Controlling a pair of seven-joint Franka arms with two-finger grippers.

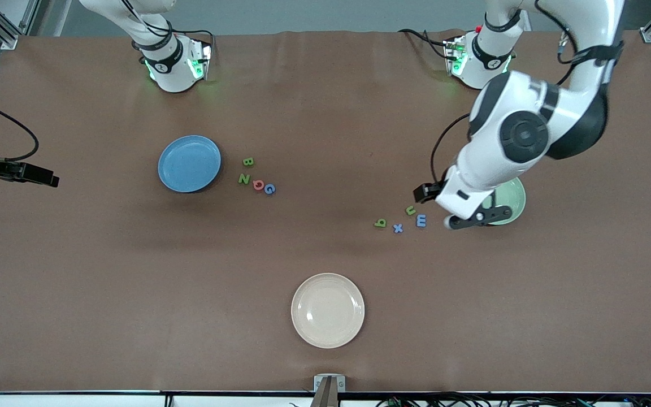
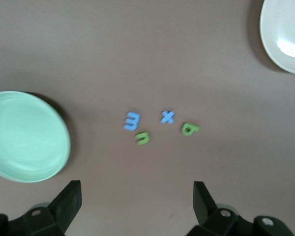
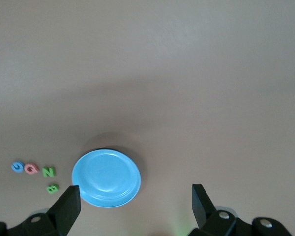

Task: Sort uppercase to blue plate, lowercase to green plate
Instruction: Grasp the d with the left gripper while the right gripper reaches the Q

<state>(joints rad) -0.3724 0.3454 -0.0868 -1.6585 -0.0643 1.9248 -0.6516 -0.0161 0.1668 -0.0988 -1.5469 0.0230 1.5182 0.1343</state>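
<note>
Brown table is lying mostly bare; left gripper (image 2: 135, 206) is hovering wide open, empty, beside green plate (image 1: 516, 195); right gripper (image 3: 135, 209) likewise beside blue plate (image 3: 106, 178).

cream plate (image 1: 328, 310): empty, upright, nearest the front camera | brown table (image 1: 133, 282): bears it

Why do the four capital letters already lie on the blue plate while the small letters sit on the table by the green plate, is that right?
Not quite. The four capital letters lie on the bare table beside the blue plate, not on it; the plate holds nothing. The front view shows this, and the right wrist view agrees. The small letters do sit on the table by the green plate.
</note>
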